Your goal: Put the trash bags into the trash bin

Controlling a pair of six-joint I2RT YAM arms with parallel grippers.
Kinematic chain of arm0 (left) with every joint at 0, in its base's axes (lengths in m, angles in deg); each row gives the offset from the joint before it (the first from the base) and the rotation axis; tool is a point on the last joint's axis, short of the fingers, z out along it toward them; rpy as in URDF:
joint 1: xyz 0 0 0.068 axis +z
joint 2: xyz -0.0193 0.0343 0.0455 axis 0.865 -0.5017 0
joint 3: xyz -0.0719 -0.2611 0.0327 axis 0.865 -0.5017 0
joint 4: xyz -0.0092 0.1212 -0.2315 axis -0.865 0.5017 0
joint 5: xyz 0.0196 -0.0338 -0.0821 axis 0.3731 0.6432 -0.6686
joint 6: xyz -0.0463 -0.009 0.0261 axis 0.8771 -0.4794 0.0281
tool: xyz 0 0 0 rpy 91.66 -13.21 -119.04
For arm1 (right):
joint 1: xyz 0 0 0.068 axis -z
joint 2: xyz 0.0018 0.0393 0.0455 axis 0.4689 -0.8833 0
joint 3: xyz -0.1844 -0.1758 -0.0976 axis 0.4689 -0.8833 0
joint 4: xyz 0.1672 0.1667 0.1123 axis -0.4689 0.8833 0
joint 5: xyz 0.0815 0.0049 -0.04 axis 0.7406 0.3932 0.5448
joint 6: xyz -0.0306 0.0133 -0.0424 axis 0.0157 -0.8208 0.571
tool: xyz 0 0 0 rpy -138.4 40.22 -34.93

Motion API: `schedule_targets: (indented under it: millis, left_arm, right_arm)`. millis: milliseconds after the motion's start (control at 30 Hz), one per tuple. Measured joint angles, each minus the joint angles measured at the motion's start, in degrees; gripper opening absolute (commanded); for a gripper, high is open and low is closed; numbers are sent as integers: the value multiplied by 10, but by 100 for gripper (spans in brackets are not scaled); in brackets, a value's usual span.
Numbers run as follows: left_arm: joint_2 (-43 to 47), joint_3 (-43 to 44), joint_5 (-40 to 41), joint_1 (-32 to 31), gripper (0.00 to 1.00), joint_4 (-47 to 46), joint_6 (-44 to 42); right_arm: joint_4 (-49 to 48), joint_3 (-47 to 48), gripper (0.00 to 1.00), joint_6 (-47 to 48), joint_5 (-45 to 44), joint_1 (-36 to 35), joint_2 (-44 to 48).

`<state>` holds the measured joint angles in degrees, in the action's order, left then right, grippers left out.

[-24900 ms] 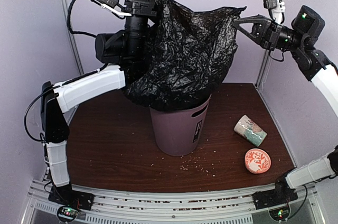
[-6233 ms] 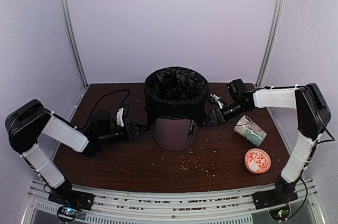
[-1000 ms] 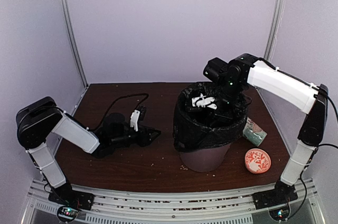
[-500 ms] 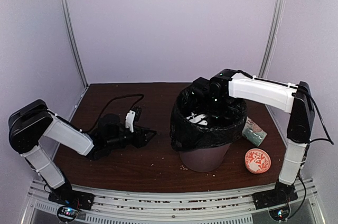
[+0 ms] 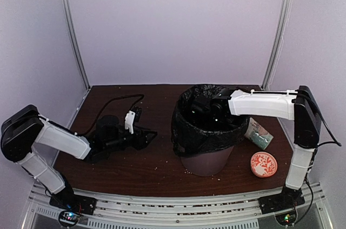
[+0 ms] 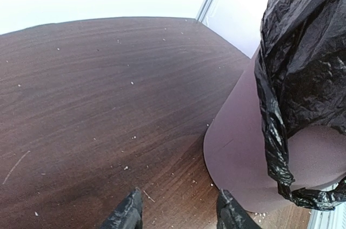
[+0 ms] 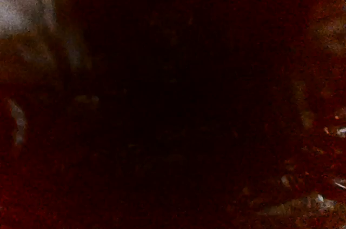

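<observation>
The mauve-brown trash bin [image 5: 208, 159] stands right of the table's middle. A black trash bag [image 5: 186, 129] lines it and is folded over its rim. My right arm [image 5: 259, 103] reaches across into the bin's mouth. Its gripper is down inside the bag, fingers hidden, and the right wrist view shows only darkness. My left gripper [image 5: 150, 133] lies low over the table, left of the bin, open and holding nothing. In the left wrist view its fingertips [image 6: 130, 213] frame bare wood beside the bin wall [image 6: 243, 164], with the bag's edge [image 6: 303, 61] hanging over it.
A patterned cream mug [image 5: 259, 133] lies on its side right of the bin. An orange patterned round dish [image 5: 263, 164] sits in front of it. Crumbs dot the brown table [image 5: 135, 169]. A black cable [image 5: 116, 102] loops behind the left arm. Metal posts stand at the back corners.
My right arm has dropped and pushed its gripper from above the rim down into the bag. The left gripper has drawn back slightly to the left, still open.
</observation>
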<state>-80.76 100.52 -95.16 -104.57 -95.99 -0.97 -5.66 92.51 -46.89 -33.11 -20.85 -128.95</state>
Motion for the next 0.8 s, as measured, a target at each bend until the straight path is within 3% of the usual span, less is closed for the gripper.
schedule_targets:
  millis: [800]
  left_arm:
    - [79,-19,54,0,49,40,-9]
  right_arm:
    - [-64,-69,0,-17,-13,-29,-44]
